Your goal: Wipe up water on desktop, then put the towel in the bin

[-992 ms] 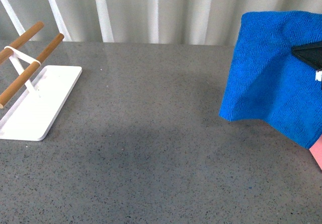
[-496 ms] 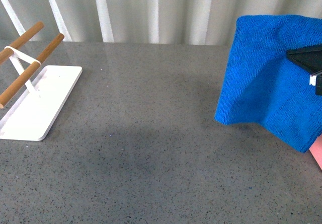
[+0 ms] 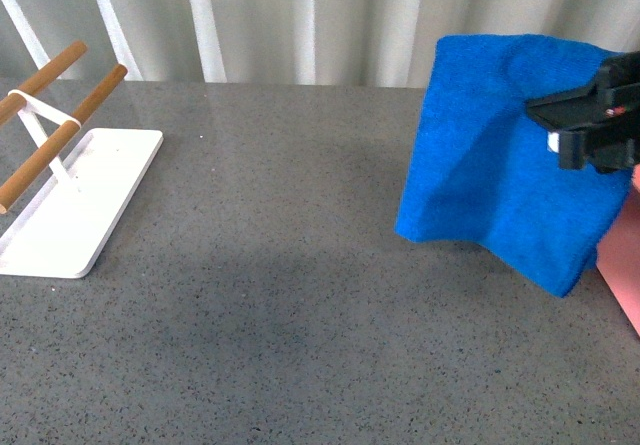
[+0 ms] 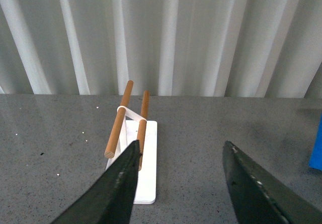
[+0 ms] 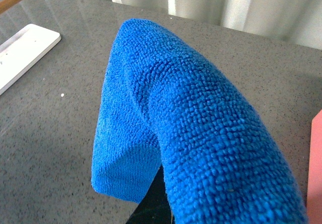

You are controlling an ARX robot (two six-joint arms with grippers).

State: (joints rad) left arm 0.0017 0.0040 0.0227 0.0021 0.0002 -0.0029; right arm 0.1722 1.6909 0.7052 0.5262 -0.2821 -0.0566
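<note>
The blue towel (image 3: 480, 165) hangs folded above the right side of the speckled grey desktop (image 3: 300, 295), lifted off the surface. My right gripper (image 3: 556, 125) is shut on its upper right part. In the right wrist view the towel (image 5: 201, 123) drapes over the jaws and hides them, except for one dark finger (image 5: 151, 206). A strip of the salmon-pink bin (image 3: 622, 275) shows at the right edge, just below the towel; its wall (image 5: 316, 173) also shows beside the cloth. My left gripper (image 4: 180, 151) hangs open over bare desktop, holding nothing.
A flat white tray (image 3: 90, 205) with two wooden rods (image 3: 60, 135) stands at the left of the desktop, and the same tray (image 4: 148, 183) lies just ahead of my left gripper. White pleated curtains close off the back.
My right gripper has carried the towel leftward and slightly up over the desktop, and more of the gripper body now shows. The tray has not moved.
</note>
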